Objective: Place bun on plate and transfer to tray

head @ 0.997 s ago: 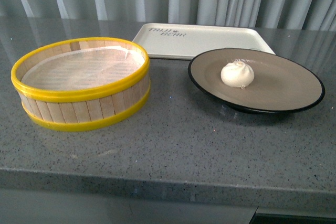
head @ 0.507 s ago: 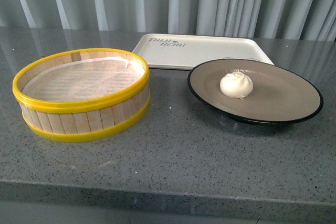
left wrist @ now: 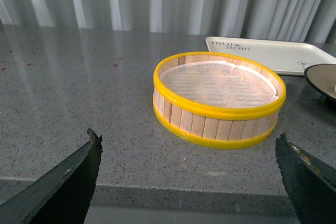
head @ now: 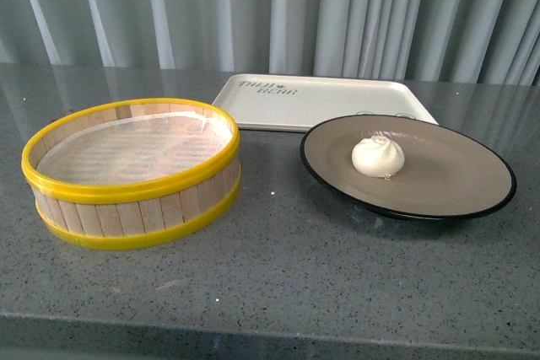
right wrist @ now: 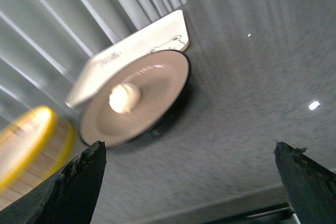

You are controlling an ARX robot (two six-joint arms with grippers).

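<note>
The bun (head: 378, 157) is carried on the plate (head: 460, 187), the tray (head: 325, 100) just behind it; the plate is faced by the right gripper (right wrist: 189, 148) (nearer, spread, empty); the left gripper (left wrist: 187, 136) is likewise spread.

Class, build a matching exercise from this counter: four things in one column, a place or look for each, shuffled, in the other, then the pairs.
1 bun
2 plate
3 tray
4 steamer basket

A yellow rims, paper lining
B farthest back, dark lettering
C on the plate
D black rim, beige inside

Pairs: 1-C, 2-D, 3-B, 4-A
</note>
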